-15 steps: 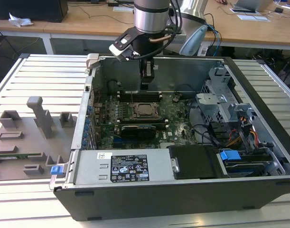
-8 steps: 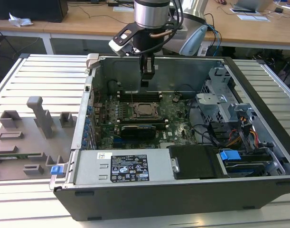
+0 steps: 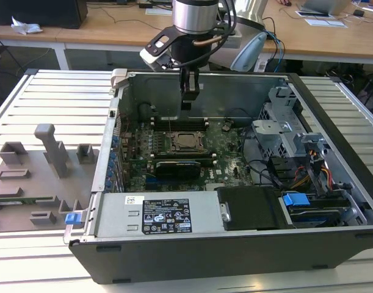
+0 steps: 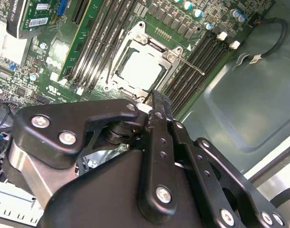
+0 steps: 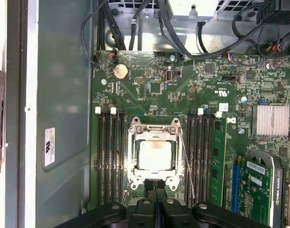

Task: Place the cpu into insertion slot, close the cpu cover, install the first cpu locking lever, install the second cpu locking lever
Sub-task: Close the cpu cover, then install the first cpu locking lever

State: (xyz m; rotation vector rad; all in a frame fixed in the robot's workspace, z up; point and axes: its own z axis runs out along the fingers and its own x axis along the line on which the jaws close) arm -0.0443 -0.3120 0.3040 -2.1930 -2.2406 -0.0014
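- Hanging nose-down inside the open computer case, the gripper sits above the motherboard in the exterior view, near the case's far wall.
- Its jaws are pressed together with nothing between them. In the first wrist view the black fingertips meet along a thin seam.
- The cpu lies in the insertion slot, and its pale square top shows through the window of the cpu cover.
- The cover lies flat over the slot and frames the chip on all four sides.
- The gripper's tips hang well above the board, clear of the slot and the cover's frame.
- A thin wire lever runs along one side of the slot, between it and a bank of memory slots, slanting away from the cover toward its free end.
- In the second wrist view a lever rod juts out past one corner of the cover — latched or not, I cannot tell.
- In the exterior view a long black card lies just beside the slot, on the side toward the camera.
- A grey fixture board rests on the slatted table at the exterior view's left, apart from the case.
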